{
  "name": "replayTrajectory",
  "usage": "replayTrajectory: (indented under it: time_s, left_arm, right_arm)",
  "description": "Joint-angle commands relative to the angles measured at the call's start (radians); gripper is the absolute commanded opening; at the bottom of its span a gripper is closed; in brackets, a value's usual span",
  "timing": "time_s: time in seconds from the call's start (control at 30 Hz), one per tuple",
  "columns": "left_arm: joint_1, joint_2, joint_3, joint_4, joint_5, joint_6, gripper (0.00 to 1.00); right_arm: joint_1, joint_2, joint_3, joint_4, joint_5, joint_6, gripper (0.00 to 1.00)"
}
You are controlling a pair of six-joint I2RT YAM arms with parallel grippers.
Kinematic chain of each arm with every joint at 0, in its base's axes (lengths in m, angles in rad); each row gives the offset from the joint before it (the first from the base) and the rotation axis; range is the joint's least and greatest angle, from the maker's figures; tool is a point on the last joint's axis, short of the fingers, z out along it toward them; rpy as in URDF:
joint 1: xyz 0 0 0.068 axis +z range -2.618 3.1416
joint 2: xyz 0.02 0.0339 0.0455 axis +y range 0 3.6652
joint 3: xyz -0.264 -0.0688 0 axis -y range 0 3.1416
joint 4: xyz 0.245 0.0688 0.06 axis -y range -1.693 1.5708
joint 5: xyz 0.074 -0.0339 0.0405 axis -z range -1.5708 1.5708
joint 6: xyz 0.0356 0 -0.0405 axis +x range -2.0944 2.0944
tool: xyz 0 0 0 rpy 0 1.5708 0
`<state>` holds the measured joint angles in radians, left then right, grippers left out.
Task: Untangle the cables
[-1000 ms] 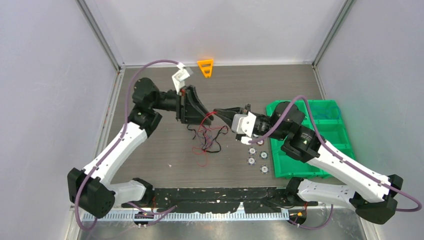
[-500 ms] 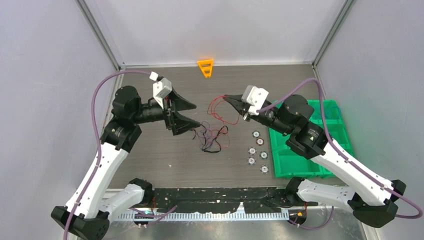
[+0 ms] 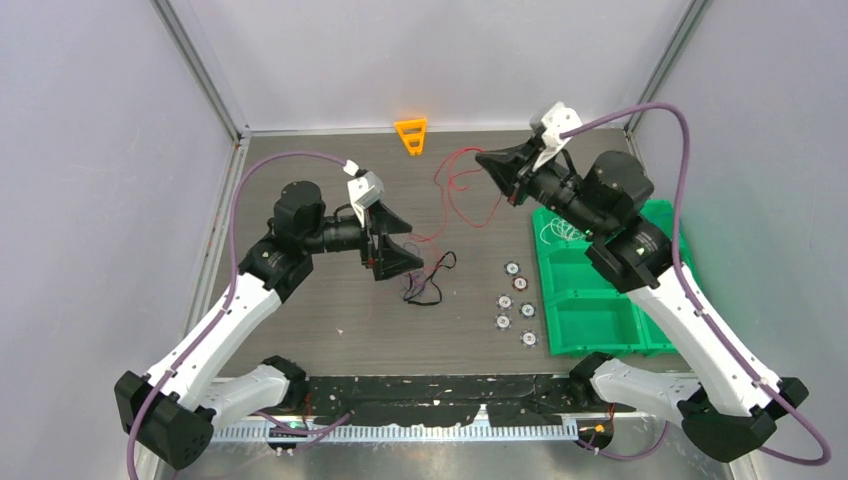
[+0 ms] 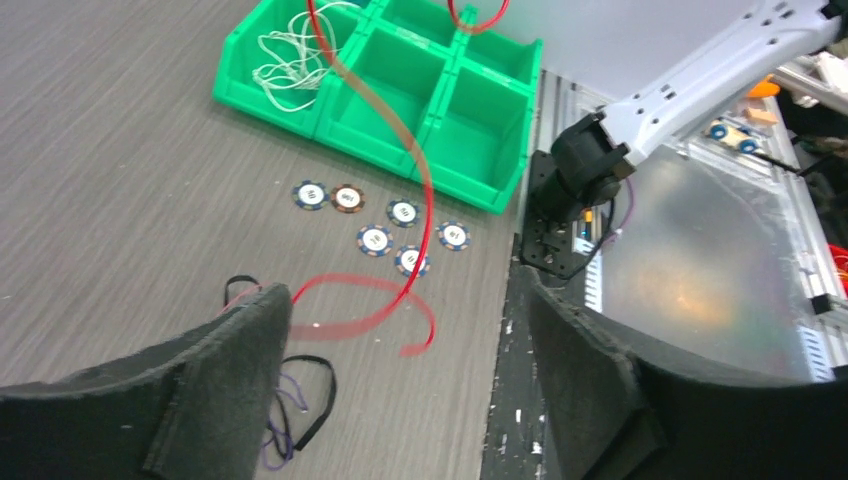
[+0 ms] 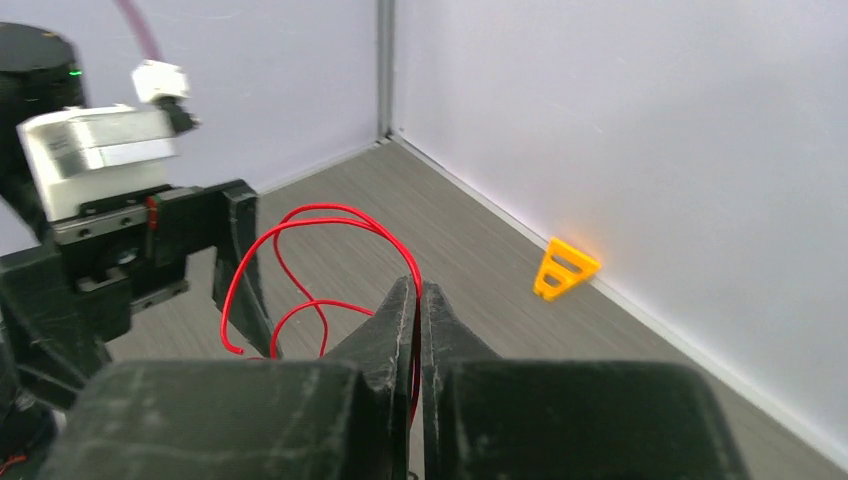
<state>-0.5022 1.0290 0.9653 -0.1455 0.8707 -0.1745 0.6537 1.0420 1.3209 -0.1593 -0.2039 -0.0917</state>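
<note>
My right gripper (image 3: pixel 484 160) is shut on a red cable (image 3: pixel 458 190) and holds it high over the back of the table; the red cable (image 5: pixel 300 260) loops in front of the shut jaws in the right wrist view. The rest of the clump (image 3: pixel 425 283), black and purple strands, lies on the table at the middle. My left gripper (image 3: pixel 408 247) is open just above and left of the clump. In the left wrist view the red cable (image 4: pixel 385 300) curls between my open fingers, and black and purple strands (image 4: pixel 295 400) lie by the left finger (image 4: pixel 230 370). A white cable (image 3: pixel 560 232) lies in the green bin.
A green compartment bin (image 3: pixel 600 300) stands at the right. Several poker chips (image 3: pixel 515 300) lie on the table beside it. An orange triangular piece (image 3: pixel 411 135) sits by the back wall. Side walls close in the table.
My right gripper has risen and moved back and right, pulling the red cable out of the clump. My left gripper has moved down over the clump, with its jaws open.
</note>
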Motion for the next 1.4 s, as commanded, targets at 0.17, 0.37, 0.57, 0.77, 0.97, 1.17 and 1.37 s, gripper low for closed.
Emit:
replayTrajectory:
  time_s: [0.17,0.37,0.57,0.77,0.97,1.17,1.37]
  left_arm:
    - [-0.001,-0.002,0.024,0.017,-0.094,0.063,0.99]
    - [-0.001,0.039,0.039,-0.003,-0.118,0.053,1.00]
    - [-0.001,0.067,0.037,0.013,-0.111,0.045,0.99]
    - [-0.001,0.067,0.034,-0.019,-0.114,0.064,1.00]
    - [-0.001,0.077,0.053,-0.077,-0.094,0.096,1.00]
    - [0.002,0.134,0.130,-0.156,-0.090,0.155,1.00]
    - [0.005,0.177,0.189,-0.204,-0.097,0.159,1.00]
  right_arm:
    - [-0.337,-0.130,0.051,-0.308,-0.068,0.001,0.05]
    - [-0.805,-0.107,0.110,-0.603,-0.253,-0.170,0.05]
    - [-1.149,0.033,0.230,-0.857,-0.378,-0.424,0.06]
    - [-1.365,0.170,0.366,-0.964,-0.366,-0.647,0.05]
    - [-1.464,0.243,0.403,-0.970,-0.323,-0.776,0.05]
    - [-1.469,0.212,0.245,-0.839,-0.255,-0.827,0.05]
    - [-1.470,0.230,0.132,-0.734,-0.200,-0.853,0.06]
